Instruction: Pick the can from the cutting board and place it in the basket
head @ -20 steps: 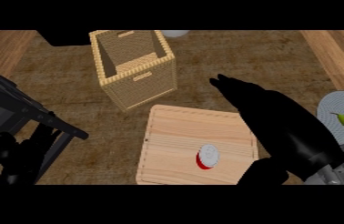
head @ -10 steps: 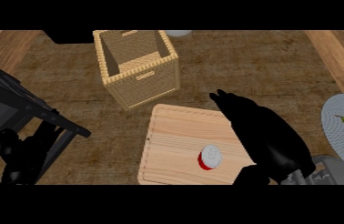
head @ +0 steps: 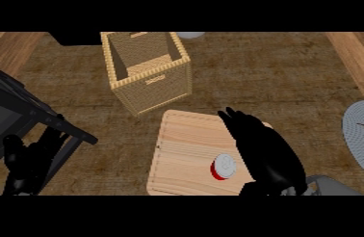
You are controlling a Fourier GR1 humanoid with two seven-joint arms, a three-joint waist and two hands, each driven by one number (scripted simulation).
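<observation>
The can (head: 223,166) stands upright on the cutting board (head: 185,154), in the board's near right part, with its pale round end facing up and a red band showing along its lower left edge. The right hand (head: 259,151) hangs over the right side of the board, just right of the can; its fingers (head: 231,116) are stretched out and pointing toward the far side, held close together, and they curl around nothing. The palm does not touch the can, since a strip of board shows between the hand and the can's right edge.

The cutting board is light wood and sits on the dark brown counter (head: 270,77). Just beyond its far left corner stands the basket (head: 149,70), a tall woven box with an open top, tilted a little in the view. A pale plate (head: 354,135) shows at the right edge, well apart from the board.

The left hand (head: 25,166) rests near the left edge with its fingers up and relaxed, beside a black frame (head: 50,120).
</observation>
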